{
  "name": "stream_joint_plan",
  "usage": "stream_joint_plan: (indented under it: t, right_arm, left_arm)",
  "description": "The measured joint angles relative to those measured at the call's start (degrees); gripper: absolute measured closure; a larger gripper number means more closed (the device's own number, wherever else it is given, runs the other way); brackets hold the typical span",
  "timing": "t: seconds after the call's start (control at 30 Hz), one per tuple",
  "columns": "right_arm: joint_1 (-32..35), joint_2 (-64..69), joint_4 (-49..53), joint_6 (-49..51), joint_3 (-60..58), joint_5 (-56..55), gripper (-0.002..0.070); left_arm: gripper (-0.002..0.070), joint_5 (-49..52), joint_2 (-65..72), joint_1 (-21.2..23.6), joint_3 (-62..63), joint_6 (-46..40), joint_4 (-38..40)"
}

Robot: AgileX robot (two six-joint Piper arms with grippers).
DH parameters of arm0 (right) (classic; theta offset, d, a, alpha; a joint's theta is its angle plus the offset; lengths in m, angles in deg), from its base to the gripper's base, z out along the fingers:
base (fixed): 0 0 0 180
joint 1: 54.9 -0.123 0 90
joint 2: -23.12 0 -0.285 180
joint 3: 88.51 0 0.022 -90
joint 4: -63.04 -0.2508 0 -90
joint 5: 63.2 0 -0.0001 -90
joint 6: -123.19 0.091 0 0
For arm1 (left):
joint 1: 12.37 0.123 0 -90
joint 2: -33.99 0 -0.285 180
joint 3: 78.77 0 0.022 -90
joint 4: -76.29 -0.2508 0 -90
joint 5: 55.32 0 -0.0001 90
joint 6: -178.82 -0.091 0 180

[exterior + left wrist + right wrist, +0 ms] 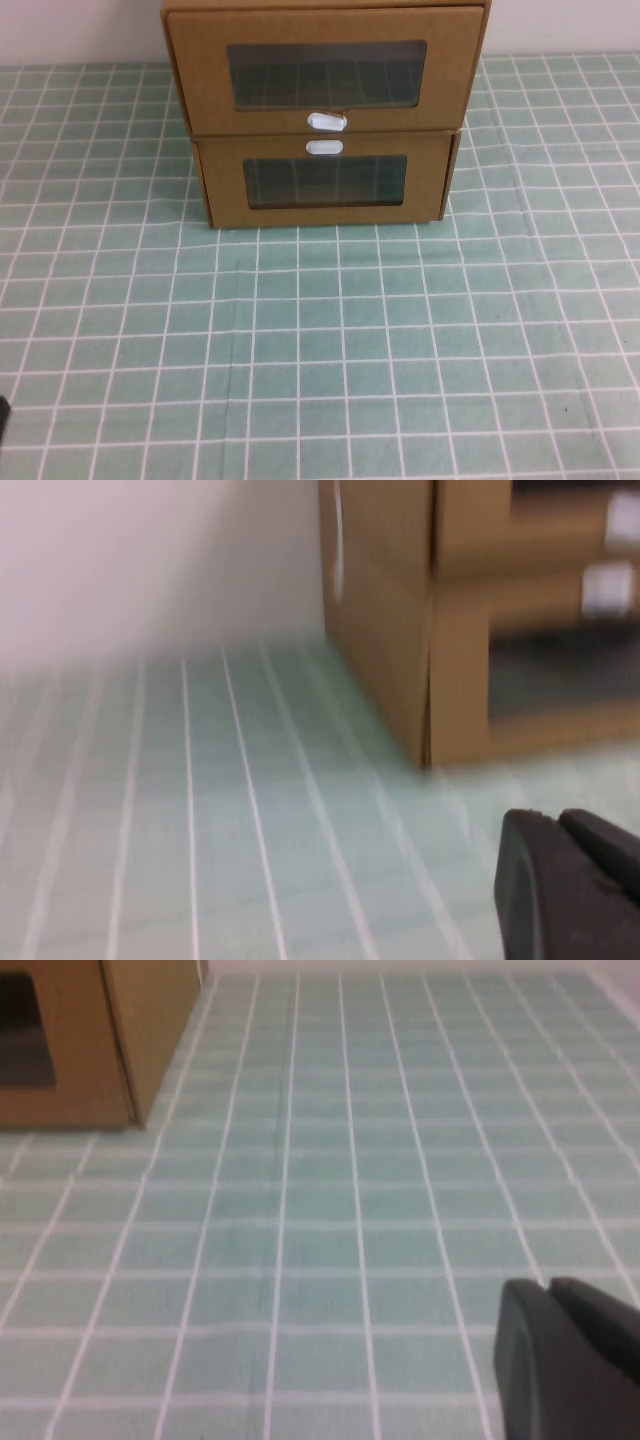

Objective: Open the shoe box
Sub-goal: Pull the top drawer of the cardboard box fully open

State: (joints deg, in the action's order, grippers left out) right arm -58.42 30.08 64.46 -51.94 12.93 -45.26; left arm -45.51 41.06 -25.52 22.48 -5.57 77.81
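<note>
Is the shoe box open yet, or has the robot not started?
Nothing looks done: the top box and the bottom box both have their fronts closed. Nothing is in hand: the left claw and the right claw are shut and empty, low over the green cloth, short of the boxes. Left: reach a white tab and pull.

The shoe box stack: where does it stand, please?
High view: the shoe box stack stands far centre on the cloth; left pincer and right pincer hang nearer the robot.

Open counter [330, 350] all across the near side, and down both flanks of the shoe box [380, 125]. Blocking the far middle: that stacked box, wall [80, 30] close behind.
</note>
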Motion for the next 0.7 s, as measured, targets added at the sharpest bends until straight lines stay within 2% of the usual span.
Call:
stream_joint_plan:
  t: [0.27, 0.57, 0.7]
  right_arm:
    - [0.0, 0.0, 0.0, 0.0, 0.0, -28.8, 0.0689]
    - [0.0, 0.0, -1.8, -0.7, 0.0, -59.2, 0.0689]
    - [0.0, 0.0, -5.6, -0.7, 2.5, -65.3, 0.0689]
  left_arm:
    - [0.0680, -32.4, 0.0, 0.0, 0.0, 0.5, 0.0]
    - [0.0680, -52.5, 0.0, 0.0, 0.0, 1.0, 0.3]
    - [0.0680, -57.2, -0.1, 0.0, 3.5, 3.5, 0.5]
